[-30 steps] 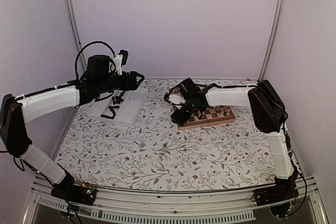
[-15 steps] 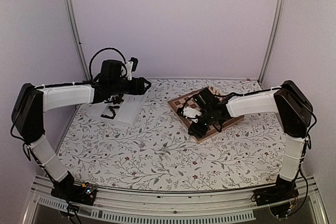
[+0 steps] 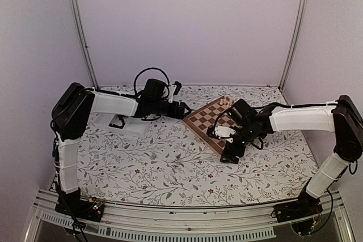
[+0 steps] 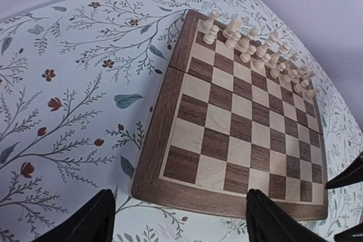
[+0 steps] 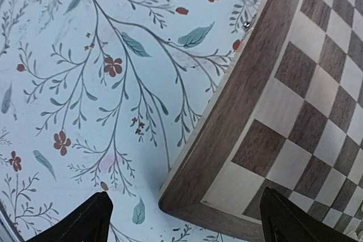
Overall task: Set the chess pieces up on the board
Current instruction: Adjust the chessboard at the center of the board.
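While both pairs of jaws hang wide and empty at two corners of the square wooden checkered chessboard [image 3: 205, 122], the small dark chess pieces [image 3: 117, 121] lie well left on the white plastic tray [image 3: 134, 127], behind the nearer left jaws.

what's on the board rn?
Pale wooden pieces in two rows along the board's far edge; the other visible squares are bare. From above, the open right end effector covers the near corner; its wrist view shows that corner bare.
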{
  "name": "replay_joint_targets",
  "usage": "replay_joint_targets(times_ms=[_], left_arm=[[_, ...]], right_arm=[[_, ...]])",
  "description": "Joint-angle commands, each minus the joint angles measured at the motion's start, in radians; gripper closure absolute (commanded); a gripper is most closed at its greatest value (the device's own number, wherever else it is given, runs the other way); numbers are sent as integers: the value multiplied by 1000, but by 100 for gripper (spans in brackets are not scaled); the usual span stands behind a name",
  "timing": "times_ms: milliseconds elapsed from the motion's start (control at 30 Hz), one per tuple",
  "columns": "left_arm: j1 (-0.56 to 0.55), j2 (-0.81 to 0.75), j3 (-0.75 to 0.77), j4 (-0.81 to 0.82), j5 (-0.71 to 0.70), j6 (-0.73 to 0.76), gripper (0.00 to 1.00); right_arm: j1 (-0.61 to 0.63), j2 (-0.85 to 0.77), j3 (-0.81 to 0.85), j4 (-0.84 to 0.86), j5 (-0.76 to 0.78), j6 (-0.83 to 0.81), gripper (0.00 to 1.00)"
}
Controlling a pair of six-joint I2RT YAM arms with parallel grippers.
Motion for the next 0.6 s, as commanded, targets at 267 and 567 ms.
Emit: replay_joint_targets(times_ms=[267, 567], left_arm=[[-29, 217, 247, -3, 45, -10, 17], [-29, 327, 363, -53, 146, -22, 15]], right_arm=[[-447, -355, -76, -41, -222, 36, 15], [-910, -276, -61, 25, -409, 207, 74]])
